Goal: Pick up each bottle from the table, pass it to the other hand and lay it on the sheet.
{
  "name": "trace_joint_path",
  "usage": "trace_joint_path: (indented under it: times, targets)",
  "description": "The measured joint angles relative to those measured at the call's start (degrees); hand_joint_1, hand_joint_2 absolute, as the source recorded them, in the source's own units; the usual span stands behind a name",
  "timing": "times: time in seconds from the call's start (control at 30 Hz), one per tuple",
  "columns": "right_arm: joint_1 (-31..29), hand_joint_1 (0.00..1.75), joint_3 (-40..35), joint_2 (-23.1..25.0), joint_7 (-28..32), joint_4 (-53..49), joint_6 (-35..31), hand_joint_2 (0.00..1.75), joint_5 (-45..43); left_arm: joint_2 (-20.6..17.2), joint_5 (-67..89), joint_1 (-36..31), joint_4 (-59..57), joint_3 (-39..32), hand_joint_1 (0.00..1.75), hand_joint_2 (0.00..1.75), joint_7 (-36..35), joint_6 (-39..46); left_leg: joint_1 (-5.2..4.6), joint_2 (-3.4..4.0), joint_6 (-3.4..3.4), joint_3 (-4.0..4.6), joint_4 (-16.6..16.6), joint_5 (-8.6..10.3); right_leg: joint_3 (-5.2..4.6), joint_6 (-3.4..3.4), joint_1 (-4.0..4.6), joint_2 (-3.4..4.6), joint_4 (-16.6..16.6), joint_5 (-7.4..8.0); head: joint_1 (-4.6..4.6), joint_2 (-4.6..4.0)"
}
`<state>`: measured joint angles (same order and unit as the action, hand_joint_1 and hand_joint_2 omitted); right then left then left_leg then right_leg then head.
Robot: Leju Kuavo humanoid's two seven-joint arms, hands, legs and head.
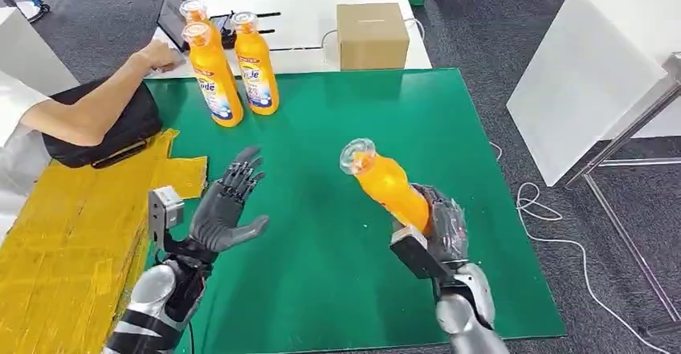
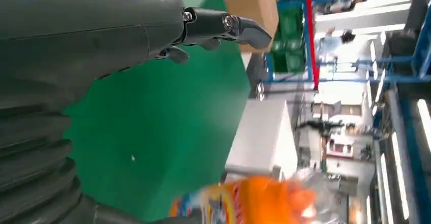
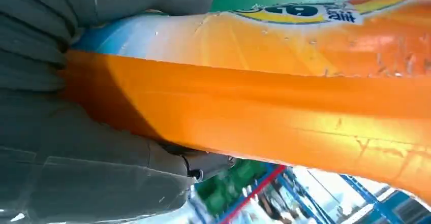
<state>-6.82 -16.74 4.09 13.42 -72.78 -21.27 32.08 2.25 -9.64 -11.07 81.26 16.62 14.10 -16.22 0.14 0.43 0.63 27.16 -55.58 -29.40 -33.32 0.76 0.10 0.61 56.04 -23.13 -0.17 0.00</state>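
**One bottle in hand, three waiting on the table**

One orange bottle is sitting in your right hand, which is wrapping its fingers around the lower body while the clear cap end is tilting up and away from the palm, toward the left hand. In the right wrist view you are seeing the thumb and fingers pressing on both sides of the orange bottle, label partly showing along the upper edge. The bottle is being held above the green mat, not touching it.

Your left hand is holding nothing: palm is facing the right hand, fingers are spreading apart and pointing up. It is hovering over the mat, near the held bottle but apart from it. In the left wrist view the fingertips are showing slightly curled over the green mat, and the orange bottle is appearing blurred past the palm.

Beyond your left hand's fingertips, three standing bottles are waiting upright in a tight cluster at the far edge of the mat. Outboard of your left hand, the yellow sheet is lying beside the mat, just next to the wrist.

Farther out on that side, a person's arm is resting over a black bag. Beyond your right hand, a cardboard box is sitting on the white table.
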Motion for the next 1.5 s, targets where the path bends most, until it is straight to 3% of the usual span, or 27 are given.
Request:
trace_joint_path:
  times: [0.33, 0.6, 1.43, 1.47, 1.5]
  targets:
    - [-4.81, 1.75, -4.61, 6.96, 2.31, 7.40, 0.61, 1.75, -9.02, 0.37, -2.03, -4.18, -4.00, 5.35, 0.00, 1.75, -0.50, 0.28, 0.00, -0.01, 0.00, 0.08, 0.00, 0.00, -0.09, 0.00, 0.00, -0.01, 0.01, 0.00, -0.02, 0.00]
    - [-6.33, 1.75, -9.35, 9.41, 3.47, 11.05, 1.73, 1.75, -11.06, 0.50, -3.63, -5.91, -5.68, 6.82, 0.00, 1.75, -0.70, 0.61, 0.00, -0.01, 0.00, 0.10, 0.00, 0.00, -0.11, 0.00, 0.01, -0.02, 0.01, 0.00, -0.02, 0.00]
    - [-10.21, 1.75, -20.83, 11.54, 4.37, 17.70, -0.46, 1.75, -10.23, 0.61, -7.37, -8.03, -9.88, 7.62, 0.00, 1.75, -0.33, 1.29, 0.00, -0.01, -0.01, 0.11, 0.00, 0.00, -0.13, 0.00, 0.00, -0.02, 0.02, 0.00, 0.00, 0.00]
    - [-10.32, 1.75, -21.05, 11.51, 4.33, 17.94, -0.50, 1.75, -10.53, 0.61, -7.54, -8.03, -9.96, 7.60, 0.09, 1.75, -0.20, 1.31, 0.00, -0.01, -0.01, 0.11, 0.00, 0.00, -0.13, 0.00, 0.01, -0.02, 0.02, 0.00, 0.00, 0.00]
    - [-10.42, 1.75, -21.22, 11.51, 4.33, 18.16, -0.54, 1.75, -10.79, 0.61, -7.78, -8.03, -9.96, 7.60, 1.41, 1.75, -0.13, 1.40, 0.00, -0.01, -0.01, 0.11, 0.00, 0.00, -0.12, 0.00, 0.01, -0.02, 0.02, 0.00, 0.02, 0.00]
